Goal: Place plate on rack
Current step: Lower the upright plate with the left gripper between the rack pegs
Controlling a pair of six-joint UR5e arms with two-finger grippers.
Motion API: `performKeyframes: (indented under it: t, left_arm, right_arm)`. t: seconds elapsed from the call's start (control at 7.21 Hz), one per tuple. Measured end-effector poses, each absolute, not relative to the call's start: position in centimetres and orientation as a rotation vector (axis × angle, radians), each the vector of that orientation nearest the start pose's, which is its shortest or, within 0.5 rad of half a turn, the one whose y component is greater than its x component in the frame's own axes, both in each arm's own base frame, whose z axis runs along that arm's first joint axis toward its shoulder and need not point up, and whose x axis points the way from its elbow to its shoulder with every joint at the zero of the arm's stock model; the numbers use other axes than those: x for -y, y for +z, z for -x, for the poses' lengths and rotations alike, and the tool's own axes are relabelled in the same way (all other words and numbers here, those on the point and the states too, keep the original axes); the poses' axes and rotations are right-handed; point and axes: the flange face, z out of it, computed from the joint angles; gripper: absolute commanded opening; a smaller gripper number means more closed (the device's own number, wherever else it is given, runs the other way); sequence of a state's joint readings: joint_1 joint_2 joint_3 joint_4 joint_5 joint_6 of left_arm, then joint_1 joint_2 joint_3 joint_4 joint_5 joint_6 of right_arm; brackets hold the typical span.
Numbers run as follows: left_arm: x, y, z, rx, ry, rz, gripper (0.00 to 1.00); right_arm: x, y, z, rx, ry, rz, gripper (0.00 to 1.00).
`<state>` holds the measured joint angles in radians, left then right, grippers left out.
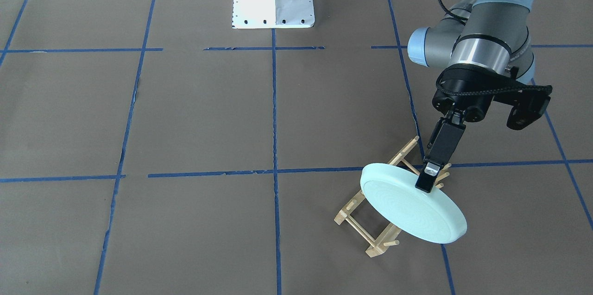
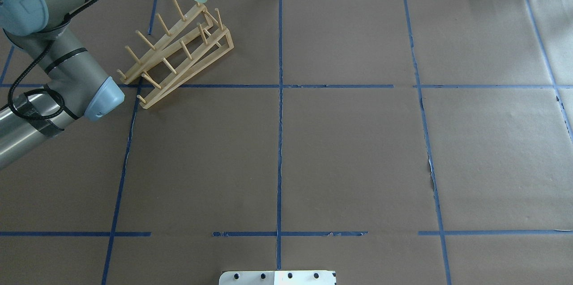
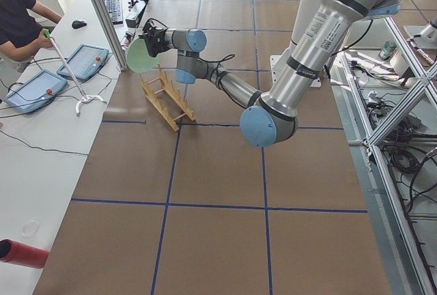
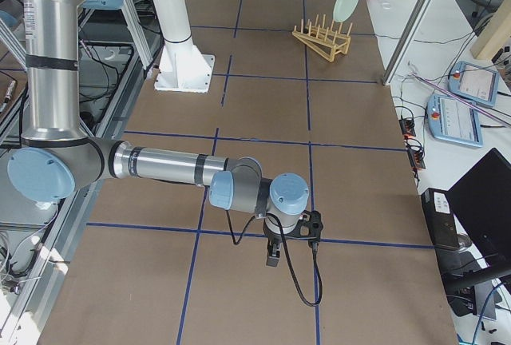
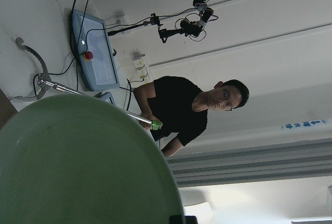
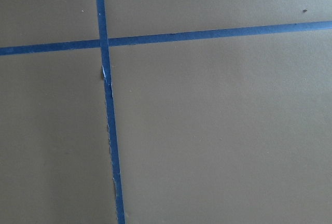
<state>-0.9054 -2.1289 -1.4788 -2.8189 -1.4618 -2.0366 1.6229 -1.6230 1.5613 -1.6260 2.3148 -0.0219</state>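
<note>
— What's closest to the lens?

— The plate [image 1: 412, 209]. It is pale green and tilted, at about four o'clock from the middle of the front-facing view.

— Is it held?

— Yes. The left gripper [image 1: 428, 183] has its fingers [image 1: 444, 143] clamped on the rim, at the plate's one o'clock.

— And the rack [image 1: 348, 209]?

— It is wooden and stands on the tabletop [image 1: 208, 114] beneath the plate, askew to the blue tape lines [image 1: 274, 109]. In the side views the plate hangs above the pegs at the end farthest from the robot, not slotted in.

— The right gripper [image 4: 273, 255]?

— It is well apart, pointing down over a crossing of those lines. Whether its fingers are wide or narrow, I cannot tell.
</note>
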Motion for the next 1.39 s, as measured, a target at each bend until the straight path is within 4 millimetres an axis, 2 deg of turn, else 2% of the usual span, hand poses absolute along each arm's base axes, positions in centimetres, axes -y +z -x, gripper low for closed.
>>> performKeyframes:
  t: [0.28,0.83,1.39]
  left_arm:
    - [60.7,24.1,-31.1,-1.762,-1.081,-0.466,0.0]
    - [60.2,24.6,-32.5,-1.753,-1.079,-0.455,0.0]
    - [60.4,26.2,-33.7,-1.721,-1.088,-0.446,0.0]
  right_arm:
    - [45.6,69.5,-9.0,0.747,0.073,0.084,1.0]
    - [45.6,69.5,-9.0,0.747,0.072,0.084,1.0]
    - [45.6,69.5,-9.0,0.747,0.073,0.084,1.0]
